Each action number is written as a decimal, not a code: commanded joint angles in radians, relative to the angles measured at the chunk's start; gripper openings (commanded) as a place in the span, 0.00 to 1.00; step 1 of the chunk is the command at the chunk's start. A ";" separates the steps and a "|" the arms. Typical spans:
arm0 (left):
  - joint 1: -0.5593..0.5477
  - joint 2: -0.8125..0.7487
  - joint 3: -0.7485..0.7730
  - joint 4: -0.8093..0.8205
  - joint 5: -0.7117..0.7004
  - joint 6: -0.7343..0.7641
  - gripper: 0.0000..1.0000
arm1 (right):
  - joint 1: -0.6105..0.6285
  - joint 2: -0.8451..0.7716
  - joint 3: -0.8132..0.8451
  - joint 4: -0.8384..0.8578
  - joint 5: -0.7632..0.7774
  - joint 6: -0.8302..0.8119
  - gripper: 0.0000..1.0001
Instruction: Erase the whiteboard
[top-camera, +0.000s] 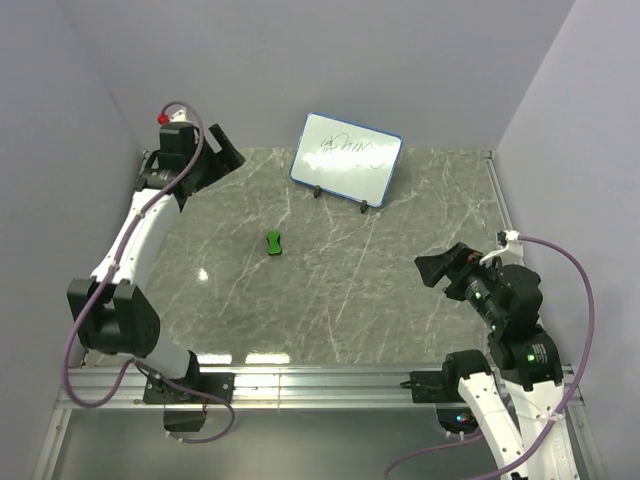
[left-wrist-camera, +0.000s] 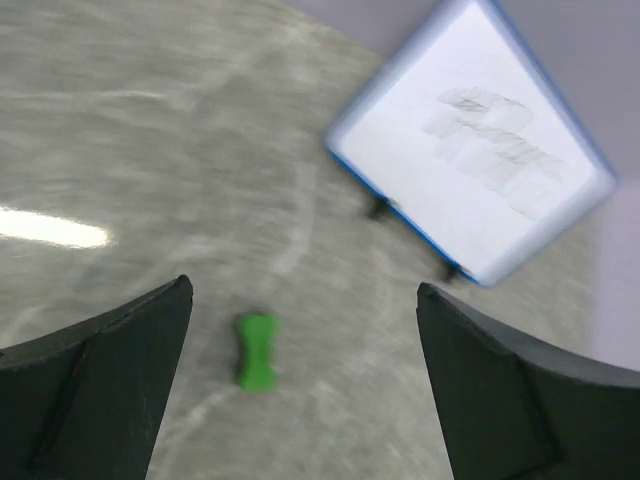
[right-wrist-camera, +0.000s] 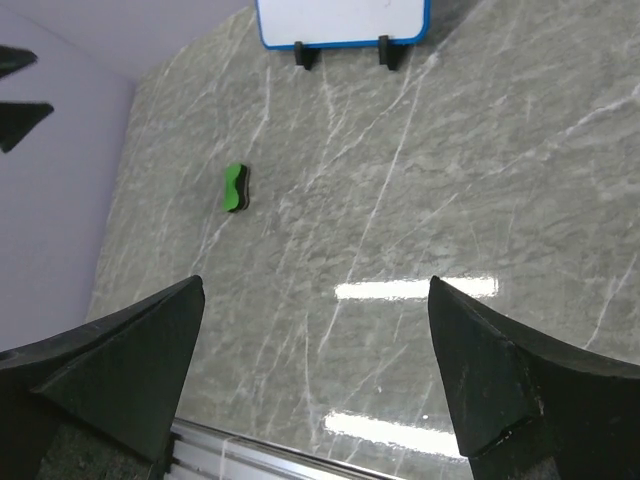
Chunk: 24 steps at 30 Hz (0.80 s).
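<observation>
- The left gripper (top-camera: 230, 158) hangs above the far left corner of the grey marbled stone surface (top-camera: 400, 310), close to the pale lilac side wall (top-camera: 60, 150). Its two black fingers (left-wrist-camera: 110, 380) are spread wide apart with nothing held between them.
- In the left wrist view, the gap between those fingers frames a small green-and-black waisted eraser block (top-camera: 274, 243). That view is blurred.
- The eraser block lies flat on the surface, left of centre. It is well apart from both grippers and touches nothing else.
- Past the eraser and to its right stands the small rectangular whiteboard with a blue rounded-corner frame (top-camera: 347, 158). It sits at the far edge of the surface on two little black feet (right-wrist-camera: 300, 55) and leans back towards the rear wall.
- Thin dark scribbles (top-camera: 345, 148) cross the upper part of the whiteboard's face.
- The eraser lies in front of the board's left corner, apart from it.
- The right gripper (top-camera: 425, 268) hovers over the near right part of the surface and points left. Its black fingers (right-wrist-camera: 120, 370) are also spread and hold nothing.
- A silver aluminium rail (top-camera: 320, 378) runs along the near edge.
</observation>
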<state>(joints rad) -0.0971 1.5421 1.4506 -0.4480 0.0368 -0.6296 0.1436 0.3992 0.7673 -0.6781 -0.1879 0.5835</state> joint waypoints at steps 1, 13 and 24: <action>0.059 -0.031 -0.027 0.071 0.379 -0.019 0.99 | 0.007 -0.023 0.041 -0.017 -0.054 -0.022 1.00; -0.334 0.214 0.005 -0.201 -0.205 0.007 0.92 | 0.017 0.154 0.162 0.051 -0.208 -0.034 0.99; -0.362 0.352 -0.079 -0.123 -0.192 0.014 0.82 | 0.024 0.211 0.158 -0.069 -0.179 -0.067 0.96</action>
<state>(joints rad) -0.4549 1.8828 1.3785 -0.6025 -0.1379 -0.6327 0.1596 0.5873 0.9070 -0.7254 -0.3576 0.5339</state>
